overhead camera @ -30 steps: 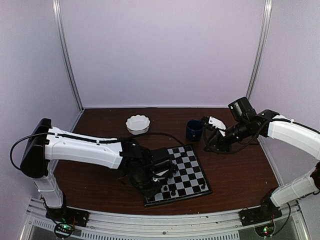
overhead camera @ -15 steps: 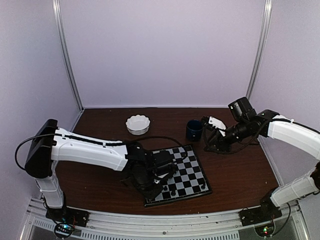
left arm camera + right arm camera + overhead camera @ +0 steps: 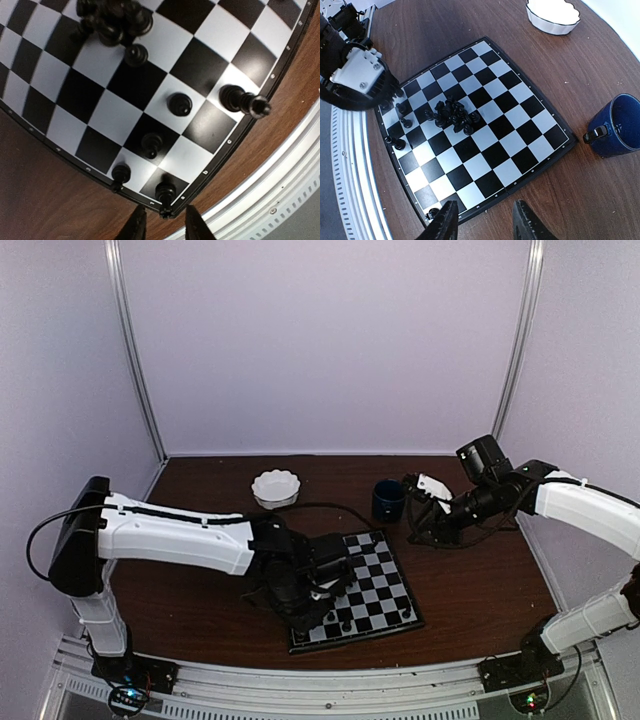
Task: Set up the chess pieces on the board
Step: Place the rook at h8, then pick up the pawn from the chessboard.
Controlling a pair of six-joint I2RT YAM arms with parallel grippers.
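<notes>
While the left hand [image 3: 165, 226] hangs low over the chessboard [image 3: 125, 107] corner nearest the rail, its fingers sit a narrow gap apart, gripping nothing. A black corner piece [image 3: 165, 192] stands on the corner square just ahead of the tips, clear of both. An edge piece [image 3: 120, 174] stands beside it, and two inner pieces [image 3: 151, 144] stand singly further in. A taller piece [image 3: 244, 103] is by the border; can't tell if it's upright or lying. A heap of black chess pieces [image 3: 452, 115] is bunched mid-board, touching each other. The right hand [image 3: 484, 222] is beside the dark blue mug [image 3: 620, 125], off the board, fingers moderately apart and empty. Mug and white scalloped bowl [image 3: 552, 15] sit on the brown surface [image 3: 600, 200], both clear of the board. The light marks along the board border include small letters.
</notes>
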